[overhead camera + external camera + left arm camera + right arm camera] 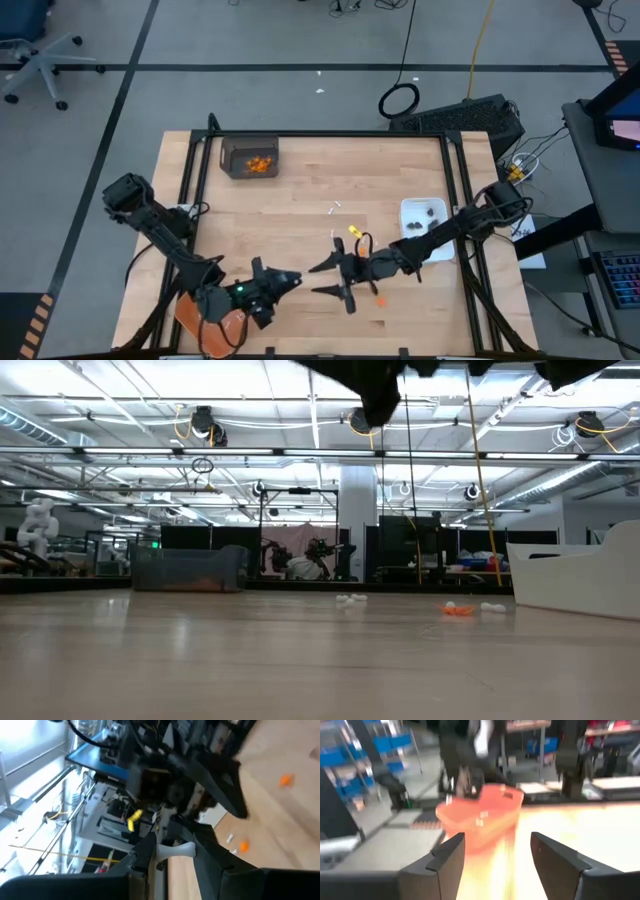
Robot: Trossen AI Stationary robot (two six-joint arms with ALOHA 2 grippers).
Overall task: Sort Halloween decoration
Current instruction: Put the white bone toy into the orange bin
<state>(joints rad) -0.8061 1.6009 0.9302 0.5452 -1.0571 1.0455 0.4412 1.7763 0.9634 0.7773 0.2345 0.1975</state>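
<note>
My left gripper (290, 282) hangs level above the table's near middle, shut on a small white stick (176, 851). Facing it from the right, my right gripper (322, 279) is open with nothing between its fingers (451, 856). Behind the left gripper, the orange tray (482, 817) stands at the near left corner (215, 328). Loose white sticks (337, 209) and orange bits (380, 298) lie on the wood. Dark bits lie in the white dish (412, 213). Orange bits fill the grey bin (250, 158). My left gripper pinches the white stick (176, 851) between its two fingers, and the stick spans the gap between them. The fingers come level, pointing toward the table's right side. The stick is lifted clear of the table.
The two grippers stand close, tip to tip, near the table's front middle. In the low view, white sticks (350, 599) and an orange bit (457, 610) lie mid-table. The black frame rails run along the table's left and right edges (462, 200).
</note>
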